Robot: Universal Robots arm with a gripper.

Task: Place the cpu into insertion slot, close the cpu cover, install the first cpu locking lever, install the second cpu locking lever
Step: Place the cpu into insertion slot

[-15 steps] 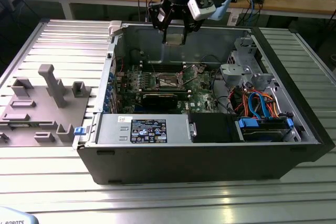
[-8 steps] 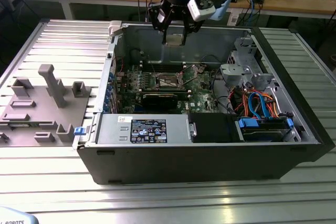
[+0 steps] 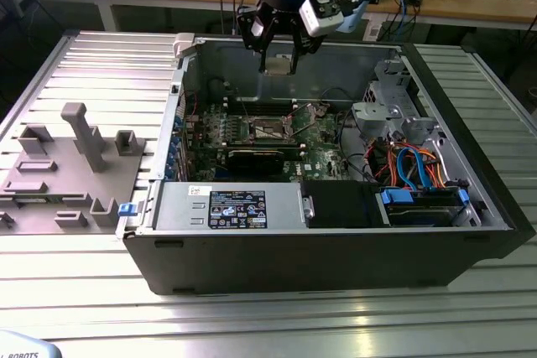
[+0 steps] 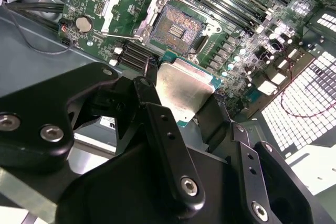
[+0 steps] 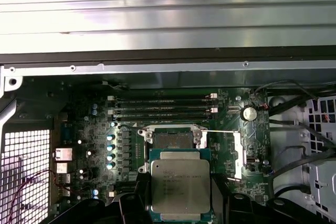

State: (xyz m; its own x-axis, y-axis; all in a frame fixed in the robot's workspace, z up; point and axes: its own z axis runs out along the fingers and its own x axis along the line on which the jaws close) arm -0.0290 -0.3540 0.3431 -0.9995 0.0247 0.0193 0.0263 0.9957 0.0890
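My gripper point(image 3: 278, 61) hangs above the open computer case, shut on the cpu point(image 3: 279, 65), a small square chip with a silvery top. In both wrist views the black fingers point(image 4: 152, 98) clamp two opposite edges of the cpu point(image 4: 182, 88) point(image 5: 180, 184). Below it on the green motherboard lies the insertion slot point(image 4: 178, 26) point(image 5: 170, 140) point(image 3: 270, 128), dark and uncovered. The chip is well above it and not touching. The cpu cover point(image 4: 122, 4) point(image 5: 227, 153) is swung open beside the slot. A thin wire lever point(image 5: 220, 131) stands raised along it.
Long memory slots point(image 5: 163, 106) run beside the socket. A grey drive cage point(image 3: 386, 111) and coloured cables point(image 3: 411, 165) fill the case at the exterior view's right. The power supply point(image 3: 239, 207) sits at the front. Grey fixture blocks point(image 3: 71, 161) stand on the table at the left.
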